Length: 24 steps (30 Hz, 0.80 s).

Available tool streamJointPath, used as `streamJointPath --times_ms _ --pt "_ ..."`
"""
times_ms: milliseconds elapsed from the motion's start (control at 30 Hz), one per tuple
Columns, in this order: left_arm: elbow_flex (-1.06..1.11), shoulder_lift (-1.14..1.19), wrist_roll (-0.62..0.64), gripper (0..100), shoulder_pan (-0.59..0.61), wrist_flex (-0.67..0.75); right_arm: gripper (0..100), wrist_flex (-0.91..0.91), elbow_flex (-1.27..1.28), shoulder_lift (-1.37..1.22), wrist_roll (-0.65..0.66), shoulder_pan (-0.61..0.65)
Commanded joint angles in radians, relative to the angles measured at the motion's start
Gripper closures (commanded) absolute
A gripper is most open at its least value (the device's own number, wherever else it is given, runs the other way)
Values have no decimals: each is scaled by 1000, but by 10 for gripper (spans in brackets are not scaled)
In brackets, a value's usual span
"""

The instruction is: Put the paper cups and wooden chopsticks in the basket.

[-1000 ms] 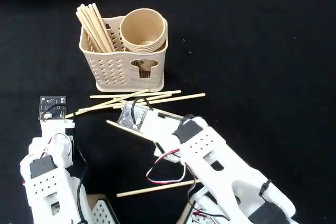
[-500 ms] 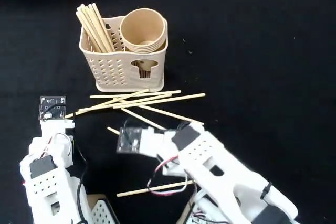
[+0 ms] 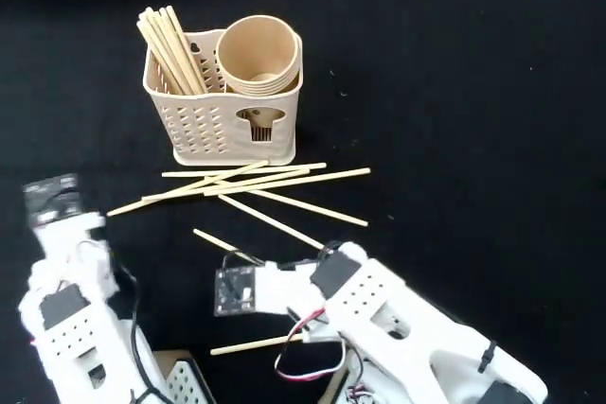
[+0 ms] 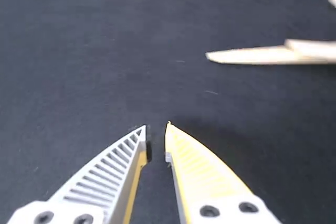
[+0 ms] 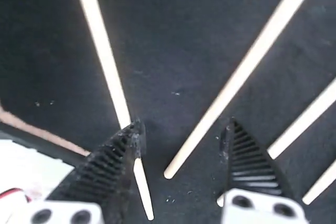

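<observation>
The beige perforated plastic basket (image 3: 222, 130) stands toward 11 o'clock on the black cloth-covered table (image 3: 473, 92). It is already loaded with stacked tan paper cups (image 3: 258, 49) and upright wooden chopsticks (image 3: 170, 44). Loose wooden chopsticks (image 3: 265, 180) are scattered at 6 o'clock of it. The right gripper (image 5: 184, 127) is spread wide over one pale stick (image 5: 236, 80), apparently so its end can be straddled and pinched. The left gripper (image 4: 156, 127), at 8 o'clock, is nearly closed on nothing.
</observation>
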State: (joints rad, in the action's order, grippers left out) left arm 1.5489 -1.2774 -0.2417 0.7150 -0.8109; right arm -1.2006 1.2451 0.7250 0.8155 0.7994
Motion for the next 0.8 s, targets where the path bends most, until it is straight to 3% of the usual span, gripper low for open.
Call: streamJointPath --times_ms 0,233,367,633,767 --pt "-48 5 46 917 28 32 751 -5 -1 19 8 68" --pt "-51 5 52 917 22 32 751 -8 1 19 8 120" --pt "-67 5 98 917 82 35 751 -5 2 19 14 130" --pt "-64 5 107 917 67 35 751 34 25 18 -52 311" --pt "-64 3 107 917 67 35 754 72 50 18 -57 344"
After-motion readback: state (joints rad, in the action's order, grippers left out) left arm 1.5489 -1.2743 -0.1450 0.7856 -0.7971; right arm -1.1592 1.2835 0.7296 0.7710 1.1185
